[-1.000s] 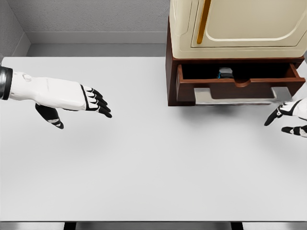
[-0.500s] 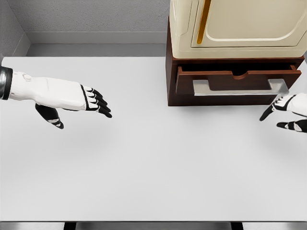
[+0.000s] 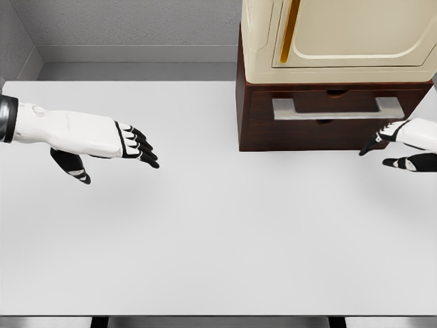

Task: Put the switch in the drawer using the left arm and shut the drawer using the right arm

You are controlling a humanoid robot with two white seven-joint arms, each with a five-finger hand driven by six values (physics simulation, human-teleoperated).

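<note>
The brown drawer sits flush in the dark wooden cabinet, its silver handle across the front. The switch is hidden from view. My right hand hovers low at the cabinet's right front corner, fingers spread and pointing left, holding nothing. My left hand hangs over the table's left side, far from the cabinet, fingers extended and empty.
A cream appliance with a gold handle stands on top of the cabinet. The white table stretches under both hands. A grey wall runs along the back.
The drawer slid from open to fully shut, hiding the switch inside. My right hand moved up and left toward the cabinet front. The left arm stayed still.
</note>
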